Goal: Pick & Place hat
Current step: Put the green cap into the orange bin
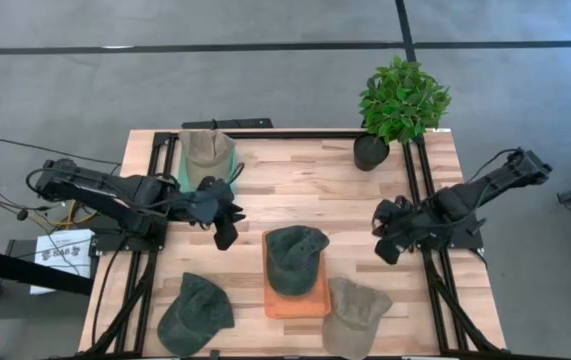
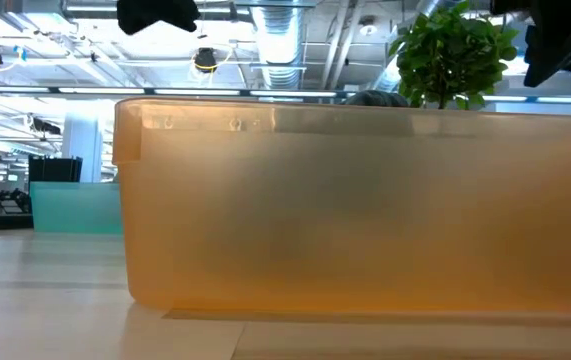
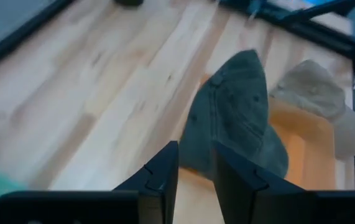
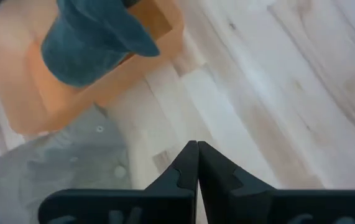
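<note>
A dark green hat (image 1: 295, 255) lies over the far end of an orange bin (image 1: 297, 295) in the table's middle; the left wrist view shows the same hat (image 3: 236, 118) draped on the bin's rim. My left gripper (image 1: 227, 218) hovers nearly shut to the hat's left, its fingers (image 3: 196, 171) slightly apart above bare wood. My right gripper (image 1: 385, 238) hovers shut to the hat's right, its fingers (image 4: 197, 163) closed together. A beige hat (image 1: 357, 315) lies on the table beside the bin's right near corner. Another dark green hat (image 1: 195, 312) lies at the near left.
A beige hat (image 1: 208, 155) sits on a teal bin (image 1: 183, 172) at the far left. A potted plant (image 1: 400, 105) stands at the far right. The orange bin (image 2: 365, 210) fills the low view. Bare wood lies between the two grippers and toward the far edge.
</note>
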Controlling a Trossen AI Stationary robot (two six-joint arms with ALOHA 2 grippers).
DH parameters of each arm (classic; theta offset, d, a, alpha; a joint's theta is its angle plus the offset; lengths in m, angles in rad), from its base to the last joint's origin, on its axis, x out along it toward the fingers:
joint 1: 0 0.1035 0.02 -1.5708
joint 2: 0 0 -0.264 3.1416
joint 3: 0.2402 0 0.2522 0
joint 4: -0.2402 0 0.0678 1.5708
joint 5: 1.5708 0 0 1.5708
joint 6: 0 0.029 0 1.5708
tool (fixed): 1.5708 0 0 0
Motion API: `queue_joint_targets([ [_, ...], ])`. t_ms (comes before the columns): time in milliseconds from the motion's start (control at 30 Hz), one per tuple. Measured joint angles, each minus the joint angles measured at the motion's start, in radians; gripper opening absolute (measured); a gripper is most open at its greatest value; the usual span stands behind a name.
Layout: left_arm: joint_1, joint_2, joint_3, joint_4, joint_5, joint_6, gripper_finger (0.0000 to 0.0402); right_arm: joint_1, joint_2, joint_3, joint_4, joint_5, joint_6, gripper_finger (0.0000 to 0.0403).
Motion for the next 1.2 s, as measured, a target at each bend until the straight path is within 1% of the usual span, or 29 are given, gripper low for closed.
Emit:
queue_joint_targets([
  [67,-0.016,0.053,0.070,-0.122,-0.001,-0.093,0.0086,-0.029,-0.074,-0.070,0.067,-0.019,-0.038,0.0000],
  [233,-0.055,0.165,0.195,-0.414,0.013,-0.332,0.0086,-0.108,-0.241,-0.248,0.231,-0.133,-0.098,0.0000],
  [300,-0.065,0.188,0.212,-0.517,0.061,-0.365,0.0086,-0.131,-0.283,-0.290,0.269,-0.148,-0.132,0.0000],
  [367,-0.078,0.200,0.213,-0.585,0.117,-0.413,0.0086,-0.147,-0.311,-0.316,0.300,-0.151,-0.182,0.0000],
  [433,-0.092,0.201,0.206,-0.616,0.128,-0.482,0.0087,-0.161,-0.322,-0.329,0.294,-0.154,-0.229,0.0000],
  [600,-0.121,0.202,0.179,-0.685,0.131,-0.648,0.0099,-0.191,-0.321,-0.348,0.297,-0.187,-0.322,0.0000],
  [700,-0.135,0.202,0.158,-0.699,0.179,-0.734,0.0114,-0.205,-0.321,-0.368,0.296,-0.204,-0.343,0.0000],
  [800,-0.153,0.202,0.122,-0.684,0.279,-0.763,0.0135,-0.218,-0.321,-0.389,0.296,-0.225,-0.344,0.0000],
  [867,-0.166,0.207,0.095,-0.664,0.327,-0.780,0.0152,-0.222,-0.320,-0.393,0.294,-0.245,-0.344,0.0000],
  [1033,-0.199,0.230,0.027,-0.652,0.388,-0.803,0.0200,-0.221,-0.327,-0.393,0.298,-0.250,-0.344,0.0000],
  [1200,-0.211,0.247,-0.033,-0.563,0.458,-0.804,0.0245,-0.221,-0.327,-0.393,0.298,-0.250,-0.359,0.0000],
])
